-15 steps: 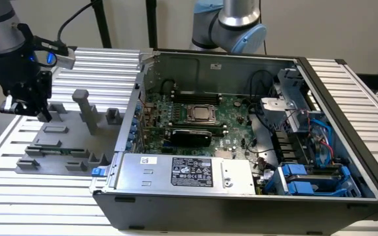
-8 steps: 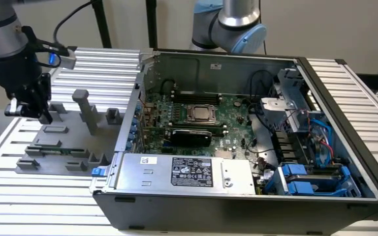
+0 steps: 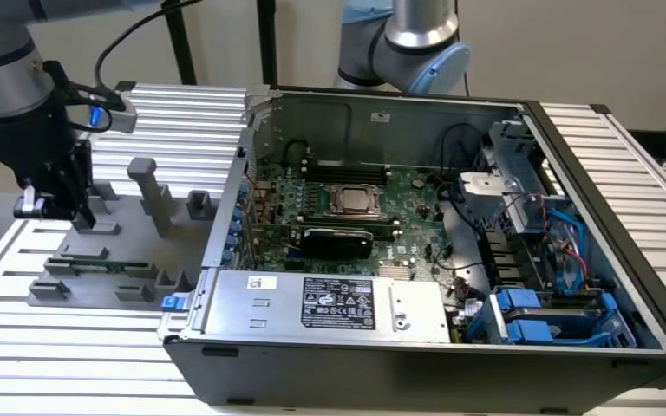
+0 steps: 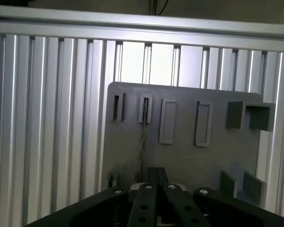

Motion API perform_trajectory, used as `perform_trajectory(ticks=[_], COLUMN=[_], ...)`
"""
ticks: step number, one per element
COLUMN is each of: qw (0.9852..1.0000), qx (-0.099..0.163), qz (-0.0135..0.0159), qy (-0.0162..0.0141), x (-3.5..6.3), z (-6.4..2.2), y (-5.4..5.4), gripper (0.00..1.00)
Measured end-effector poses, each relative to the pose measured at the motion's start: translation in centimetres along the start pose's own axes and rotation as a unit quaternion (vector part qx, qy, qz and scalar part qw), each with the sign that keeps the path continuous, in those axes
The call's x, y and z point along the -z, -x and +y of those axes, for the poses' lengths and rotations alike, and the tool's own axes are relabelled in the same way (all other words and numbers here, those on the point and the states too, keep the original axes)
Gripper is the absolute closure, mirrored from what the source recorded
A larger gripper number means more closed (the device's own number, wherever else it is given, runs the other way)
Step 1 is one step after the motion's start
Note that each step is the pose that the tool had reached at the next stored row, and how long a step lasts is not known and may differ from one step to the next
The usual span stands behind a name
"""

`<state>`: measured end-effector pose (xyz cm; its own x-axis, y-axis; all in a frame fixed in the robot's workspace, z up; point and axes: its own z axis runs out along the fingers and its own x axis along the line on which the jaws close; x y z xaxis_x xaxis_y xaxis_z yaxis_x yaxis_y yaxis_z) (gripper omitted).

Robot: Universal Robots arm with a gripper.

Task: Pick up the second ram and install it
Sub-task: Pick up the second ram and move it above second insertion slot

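The second ram (image 3: 97, 260) is a thin green stick standing on its edge in the grey fixture plate (image 3: 79, 295), at the exterior view's left, outside the computer case. In the wrist view the ram (image 4: 142, 146) shows edge-on as a thin dark line running from a slot on the fixture plate (image 4: 180, 161) toward my fingers. My gripper (image 3: 69, 217) hangs above the near part of the plate, higher than the stick and apart from it. The gripper's (image 4: 156, 176) black fingertips are pressed together with nothing between them.
The open computer case (image 3: 610, 173) fills the middle and the exterior view's right, with the motherboard, the silver processor (image 3: 354, 201) and the power supply (image 3: 310, 299) inside. A tall grey post rises from the fixture plate beside my gripper. Ribbed aluminium rails (image 3: 32, 347) form the table.
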<state>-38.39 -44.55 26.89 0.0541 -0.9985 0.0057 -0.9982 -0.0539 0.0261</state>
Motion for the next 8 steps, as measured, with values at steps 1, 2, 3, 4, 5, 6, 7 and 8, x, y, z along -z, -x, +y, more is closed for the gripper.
perform_trajectory(ticks=[1,2,3,4,5,6,7,8], qw=[1.0000,1.0000,1.0000,1.0000,1.0000,1.0000,1.0000,1.0000], qx=[0.000,0.000,0.000,0.000,0.000,0.000,0.000,0.000], qz=[-0.0003,-0.0006,-0.0007,-0.0007,-0.0009,-0.0011,-0.0013,-0.0014], qy=[0.0000,-0.0001,-0.0001,0.0000,0.0002,0.0003,0.0003,0.0002], x=[-0.09,-0.18,-0.27,-0.35,-0.40,-0.44,-0.49,-0.55], z=[-0.15,-0.26,-0.39,-0.47,-0.51,-0.52,-0.52,-0.52], y=[-0.19,-0.34,-0.46,-0.52,-0.54,-0.54,-0.54,-0.54], gripper=[1.00,1.00,1.00,0.00,0.00,0.00,0.00,0.00])
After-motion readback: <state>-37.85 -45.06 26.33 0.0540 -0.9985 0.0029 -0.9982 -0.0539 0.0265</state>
